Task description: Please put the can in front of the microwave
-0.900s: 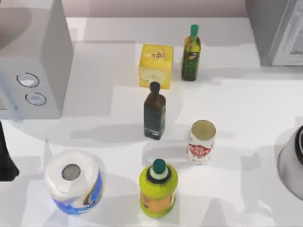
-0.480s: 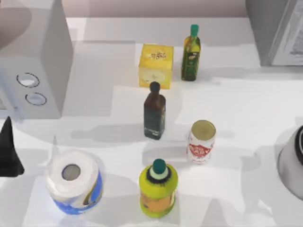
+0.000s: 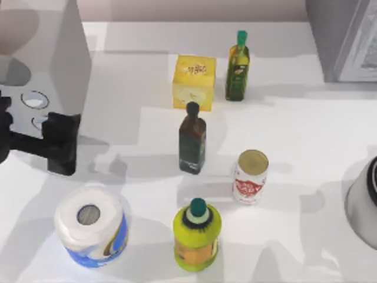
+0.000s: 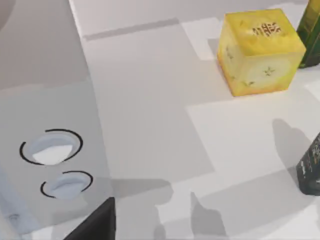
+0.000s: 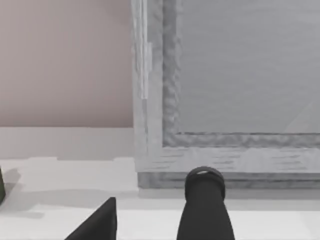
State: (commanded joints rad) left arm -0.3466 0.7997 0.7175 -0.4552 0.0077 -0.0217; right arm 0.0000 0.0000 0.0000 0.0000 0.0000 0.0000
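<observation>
Your left arm reaches in from the table's left edge; its left gripper (image 3: 62,144) hangs just in front of the microwave (image 3: 41,71), below the two knobs; whether its fingers are apart or together, you cannot tell; the can (image 3: 250,176) stands upright well to the right of that gripper, beside the dark bottle (image 3: 192,139); it is white with red print and a dull gold top.

table (image 3: 306,130) | on it: microwave (image 3: 35,65), can (image 3: 250,175), btls, box, roll
</observation>
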